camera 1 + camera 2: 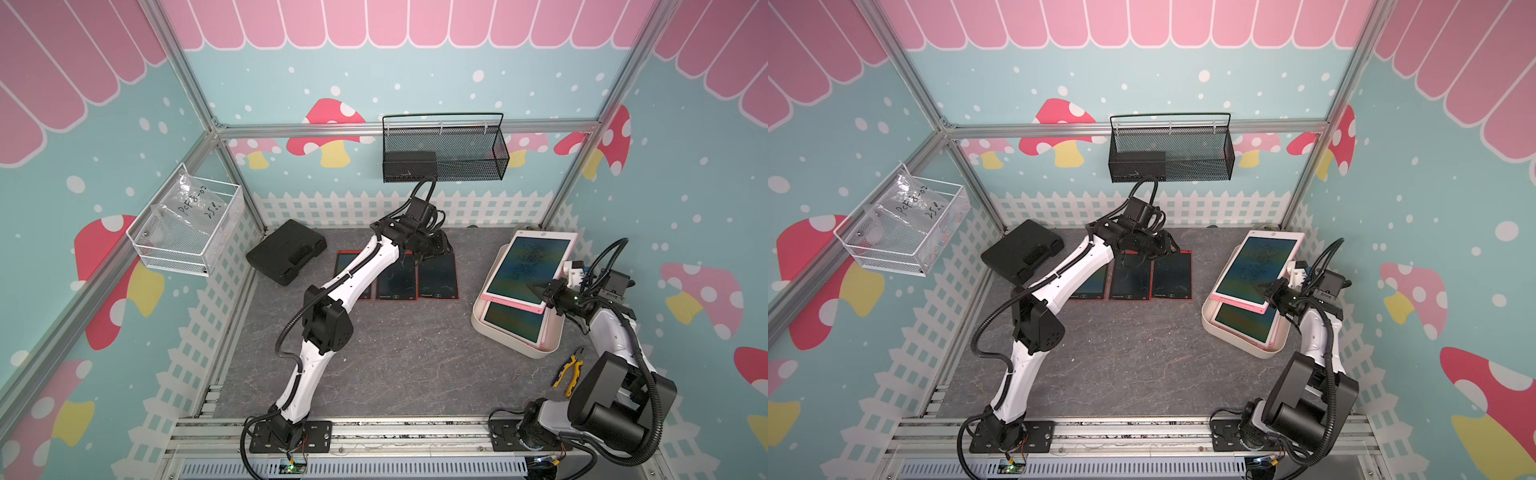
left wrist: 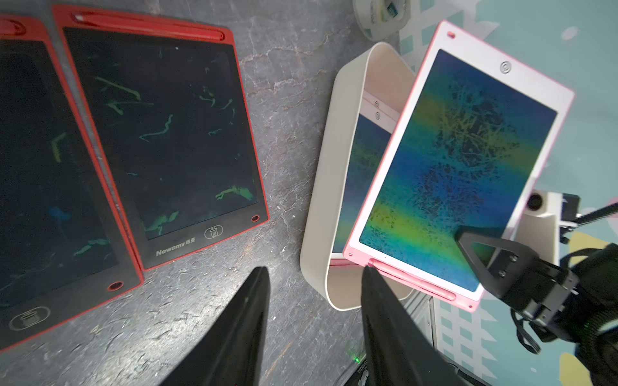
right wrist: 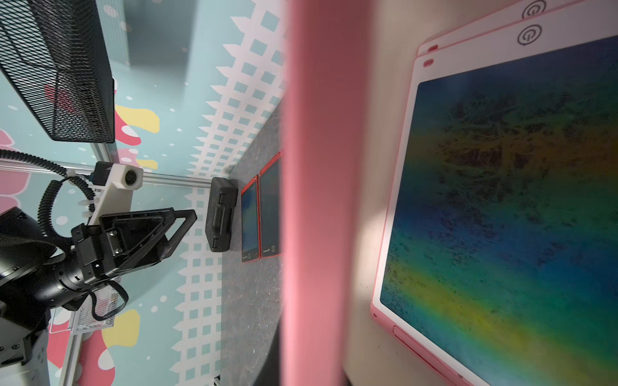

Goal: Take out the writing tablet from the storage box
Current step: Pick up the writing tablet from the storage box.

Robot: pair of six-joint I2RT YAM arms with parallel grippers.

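A pink-framed writing tablet hangs tilted above the cream-white storage box at the right. My right gripper is shut on its near right corner. In the right wrist view the held tablet's pink edge fills the middle and hides the jaws. Two more pink tablets lie stacked in the box. My left gripper stands open and empty above the grey table, between the red tablets and the box.
Three red-framed tablets lie side by side mid-table, partly under the left arm. A black case sits at the back left. A black mesh basket and a white wire basket hang on the walls. Yellow pliers lie near the box.
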